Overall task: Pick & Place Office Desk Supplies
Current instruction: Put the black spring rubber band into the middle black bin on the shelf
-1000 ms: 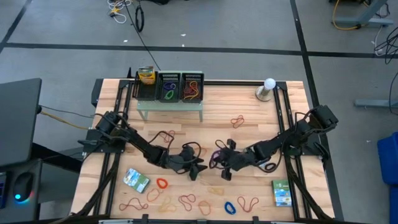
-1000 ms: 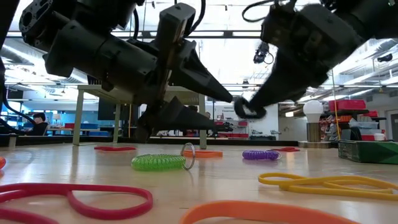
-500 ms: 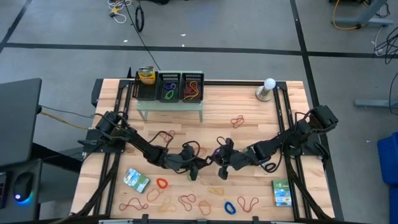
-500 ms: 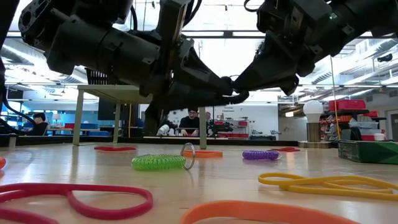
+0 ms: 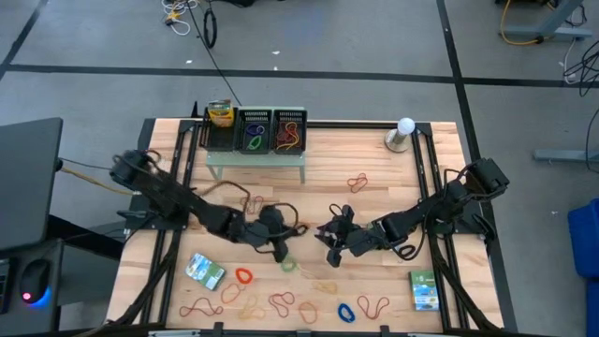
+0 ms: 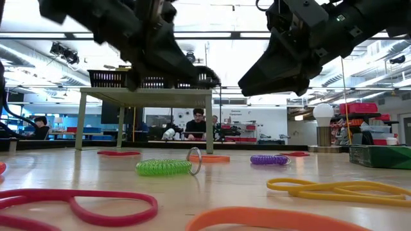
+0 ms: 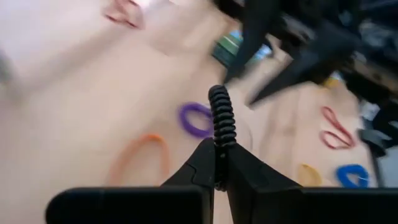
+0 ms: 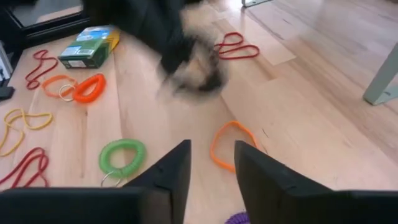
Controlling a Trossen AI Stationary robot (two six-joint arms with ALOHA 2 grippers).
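Now that our right gripper [image 5: 329,245] has spread and our left gripper [image 7: 219,163] pinches the black coil [image 7: 222,118], the handover looks done, probably bound for a tray.

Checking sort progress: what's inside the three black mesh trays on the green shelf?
In the high view, the left mesh tray holds a yellow package, the middle one purple, green and blue loops; the right mesh tray holds orange and red ones. Anything beneath those loops is covered.
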